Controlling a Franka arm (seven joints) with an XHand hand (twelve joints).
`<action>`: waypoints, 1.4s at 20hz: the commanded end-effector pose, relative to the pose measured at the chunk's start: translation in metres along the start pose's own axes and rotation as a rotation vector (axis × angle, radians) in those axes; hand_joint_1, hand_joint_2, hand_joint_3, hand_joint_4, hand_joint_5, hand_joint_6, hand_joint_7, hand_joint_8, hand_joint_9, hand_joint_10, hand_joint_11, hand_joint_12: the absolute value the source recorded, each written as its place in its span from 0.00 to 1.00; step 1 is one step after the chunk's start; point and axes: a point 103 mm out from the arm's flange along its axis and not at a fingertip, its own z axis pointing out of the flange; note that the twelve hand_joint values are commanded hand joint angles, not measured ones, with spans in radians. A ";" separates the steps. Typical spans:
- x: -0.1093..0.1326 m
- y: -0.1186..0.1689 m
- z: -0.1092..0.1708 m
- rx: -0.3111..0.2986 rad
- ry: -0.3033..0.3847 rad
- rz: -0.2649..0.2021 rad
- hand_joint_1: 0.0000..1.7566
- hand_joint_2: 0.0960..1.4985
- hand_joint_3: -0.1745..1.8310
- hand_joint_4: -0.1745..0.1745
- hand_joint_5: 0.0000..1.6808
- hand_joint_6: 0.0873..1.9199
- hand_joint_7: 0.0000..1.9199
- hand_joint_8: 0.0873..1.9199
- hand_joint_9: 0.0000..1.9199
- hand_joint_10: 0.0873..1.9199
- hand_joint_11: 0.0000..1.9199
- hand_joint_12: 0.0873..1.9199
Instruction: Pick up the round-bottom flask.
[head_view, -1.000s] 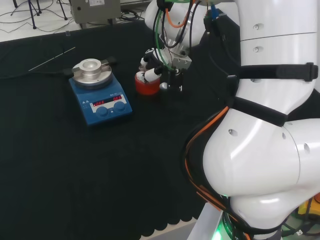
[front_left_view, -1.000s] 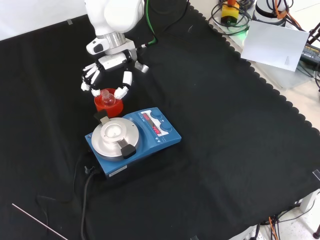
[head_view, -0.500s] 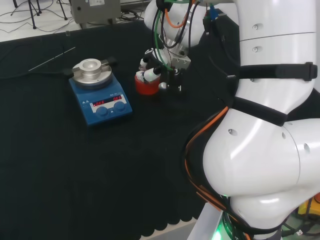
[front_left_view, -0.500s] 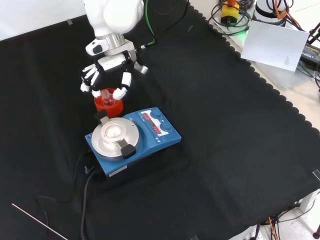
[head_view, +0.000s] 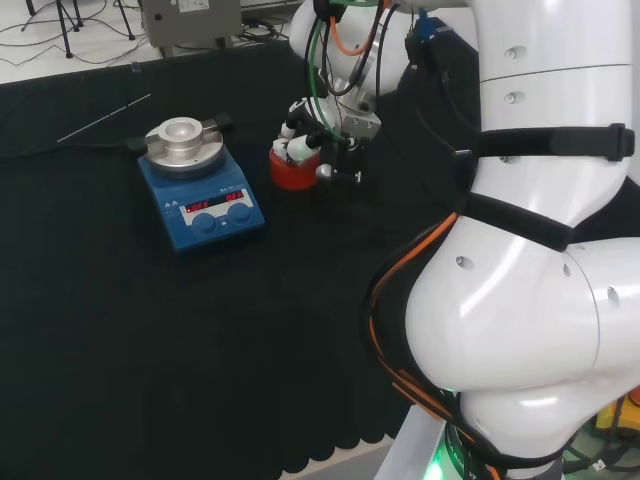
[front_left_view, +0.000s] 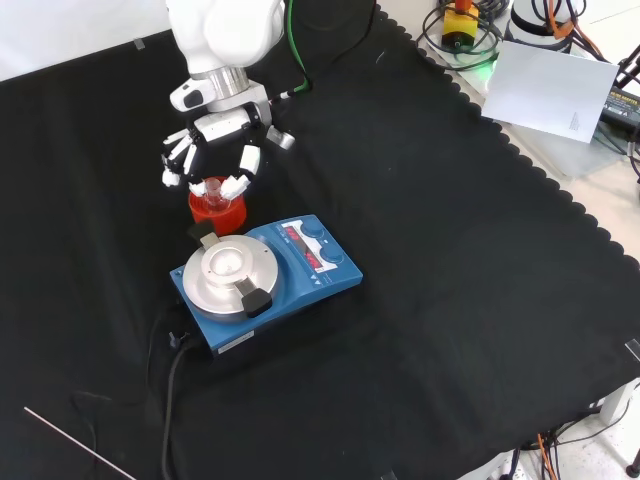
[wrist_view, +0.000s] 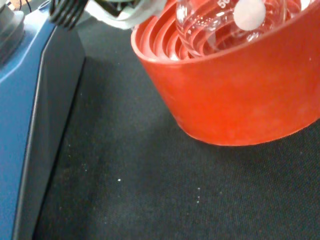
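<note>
— On the bench (front_left_view: 450, 300), where's the round-bottom flask (front_left_view: 213, 188)?

— Seated in the red ribbed stand (front_left_view: 216, 207), just beyond the blue hotplate (front_left_view: 262, 281) in the front view. Clear glass, so its neck is hard to trace.

— And the hand (front_left_view: 212, 152)?

— Above it, fingers (front_left_view: 247, 158) curled in around the neck; actual contact I cannot tell. Wide bare cloth lies to the right.
</note>
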 end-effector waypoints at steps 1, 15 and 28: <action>0.003 -0.001 0.000 -0.038 0.015 -0.001 0.57 0.62 0.21 0.92 0.59 0.46 0.20 0.29 0.25 0.31 0.00 0.67; 0.010 -0.002 -0.051 -0.040 0.000 -0.008 0.60 0.64 0.16 1.00 0.65 0.42 0.25 0.28 0.29 0.28 0.02 0.69; 0.049 -0.023 -0.104 -0.063 -0.058 -0.055 0.61 0.50 0.35 1.00 0.66 0.44 0.27 0.28 0.31 0.29 0.07 0.69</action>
